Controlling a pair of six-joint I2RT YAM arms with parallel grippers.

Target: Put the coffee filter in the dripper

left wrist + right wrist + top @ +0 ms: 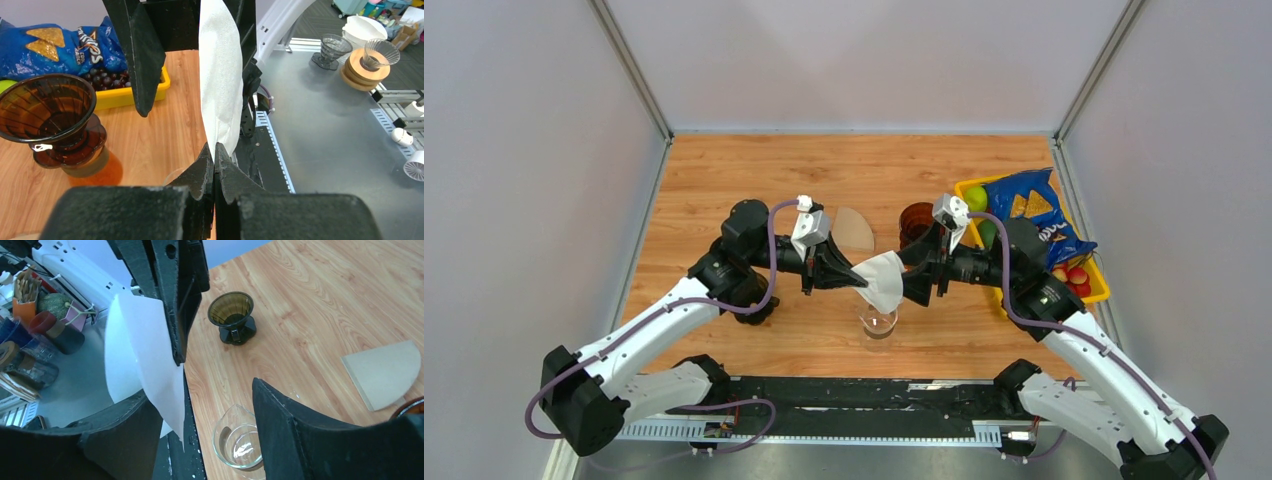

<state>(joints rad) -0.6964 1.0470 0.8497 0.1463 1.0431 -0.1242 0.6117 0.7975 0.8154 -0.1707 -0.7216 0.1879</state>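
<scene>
Fingers (204, 167) of the left gripper (854, 276) are pressed fully together on one edge of the white coffee filter (884, 281), holding it in the air above the clear glass cup (877, 321). Right gripper (906, 278) fingers (285, 430) stand apart — the filter hangs between them, close against one, with no pinch made. Brown dripper (916, 222) stands further back on the wooden table (724, 180), near a tan paper filter (854, 228) lying flat — neither is touched.

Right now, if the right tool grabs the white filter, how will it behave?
Probably floppy: the white filter bows where it extends from the left tool pinching its edge. Likely very light, since that single pinch carries it. It may crease if the open right tool closes on it.
</scene>
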